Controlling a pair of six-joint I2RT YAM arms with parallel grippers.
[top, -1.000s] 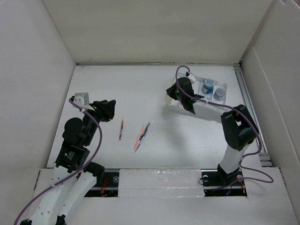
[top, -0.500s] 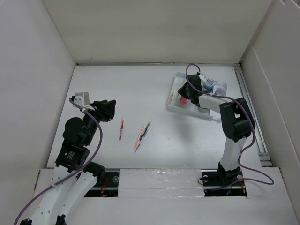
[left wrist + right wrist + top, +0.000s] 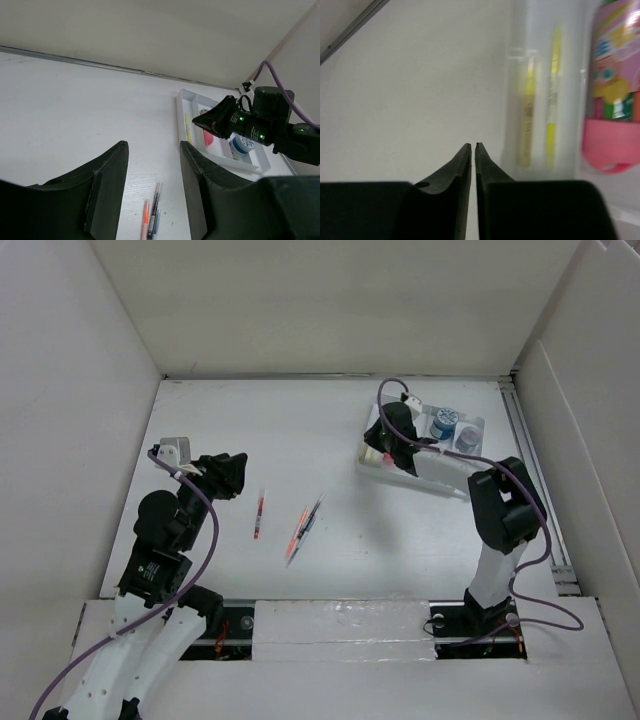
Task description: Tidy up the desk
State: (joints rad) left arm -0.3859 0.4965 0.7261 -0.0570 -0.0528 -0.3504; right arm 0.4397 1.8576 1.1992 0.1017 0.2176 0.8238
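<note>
The desk (image 3: 300, 430), a large flat matte white tabletop enclosed by tall white walls, lies beneath and around a small white compartmented plastic tray (image 3: 362, 468), with most of its bare surface extending to the left of the tray and toward the arm bases. The tray holds thin yellow stick-shaped items (image 3: 540, 100) in its narrow left compartment, a pink printed packet (image 3: 612, 100) in the next compartment, and three round containers, two blue-labelled (image 3: 444, 424) and one greyer (image 3: 467, 438), at its right end. The right gripper (image 3: 380, 445) sits low over the left end of the tray. In the right wrist view its fingertips (image 3: 468, 150) are over bare desk just outside the tray's left wall, and the jaws are drawn together to a hairline gap with nothing between them. The left gripper (image 3: 232, 480) is well apart from the tray, to its left, well above the desk surface. In the left wrist view its two dark fingers (image 3: 107, 175) stand wide apart, empty, and face toward the tray. Between the left gripper and the tray, loose on the desk, lie a single red-and-clear pen (image 3: 259, 514) and, nearer the tray, a tight bundle of pens in orange and dark colours (image 3: 305, 525). Whether the bundled pens touch one another cannot be confirmed. Neither gripper touches any pen.
</note>
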